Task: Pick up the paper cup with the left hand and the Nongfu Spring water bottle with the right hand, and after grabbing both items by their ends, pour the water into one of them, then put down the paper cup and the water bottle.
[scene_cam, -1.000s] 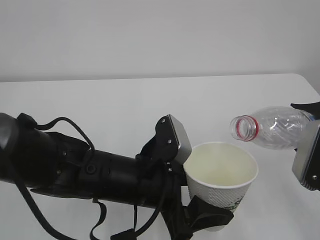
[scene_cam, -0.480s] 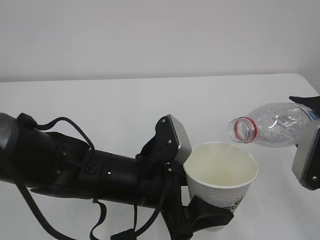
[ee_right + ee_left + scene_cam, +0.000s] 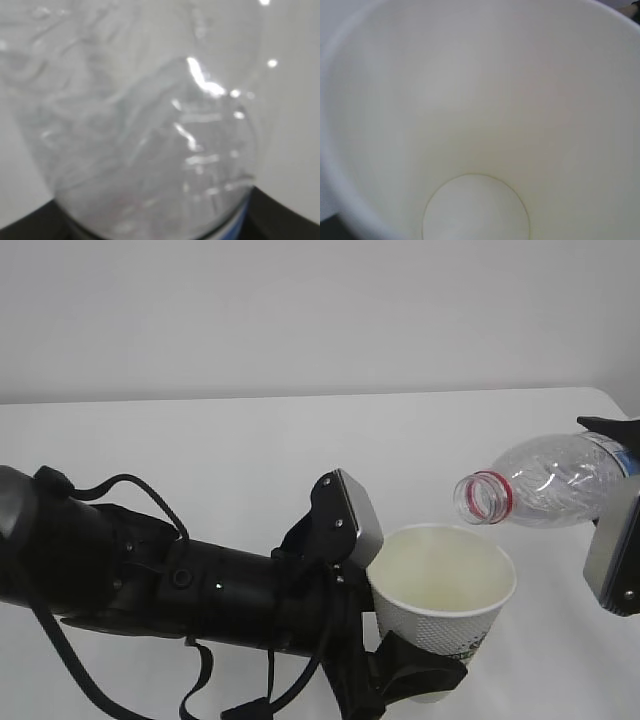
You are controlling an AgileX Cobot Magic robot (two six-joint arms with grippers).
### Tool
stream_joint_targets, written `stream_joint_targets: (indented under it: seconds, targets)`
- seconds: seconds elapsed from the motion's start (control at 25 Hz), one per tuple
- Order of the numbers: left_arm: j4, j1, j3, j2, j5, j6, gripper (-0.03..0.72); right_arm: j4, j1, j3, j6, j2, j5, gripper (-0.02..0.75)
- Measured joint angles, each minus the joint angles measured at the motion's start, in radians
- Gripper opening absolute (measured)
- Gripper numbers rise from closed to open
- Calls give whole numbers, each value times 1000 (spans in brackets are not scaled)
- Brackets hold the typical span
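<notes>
A: Starting on the left, how far along does the job look?

B: The left hand (image 3: 400,675) has the paper cup (image 3: 443,605) lifted off the white bench (image 3: 230,450). Its end effector is clamped around the lower wall of the cup, black fingers (image 3: 425,672) wrapping the base. The cup stands upright with its mouth open to the top. So that pick-up is done.

A: And inside the cup?

B: The left wrist view looks straight down into it. The cream wall and round bottom look dry; no water can be seen there.

A: Moving right?

B: The Nongfu Spring water bottle (image 3: 545,482) is held up by the right hand (image 3: 618,540), which grips it at the base end, near the frame edge. The bottle lies nearly level, its uncapped mouth with the red neck ring pointing left, just above and beside the right rim of the cup, not touching it. The clear body looks empty, and no stream shows.

A: So the pouring?

B: Both grasps are done and the pour pose is reached. Whether any water has gone across, the views do not show. Setting both things down on the bench is left.

A: Any writing to read?

B: Little. The cup carries a green-and-black print low on its side, mostly hidden by the fingers and unreadable. On the bottle only a sliver of blue shows by the end effector; no brand name can be read.
</notes>
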Motion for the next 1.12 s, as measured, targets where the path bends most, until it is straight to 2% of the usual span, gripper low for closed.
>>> stream_joint_targets:
  seconds: [1.12]
  targets:
    - [0,0,0,0,0,0,529,46,0,0,-110,0,-70,427]
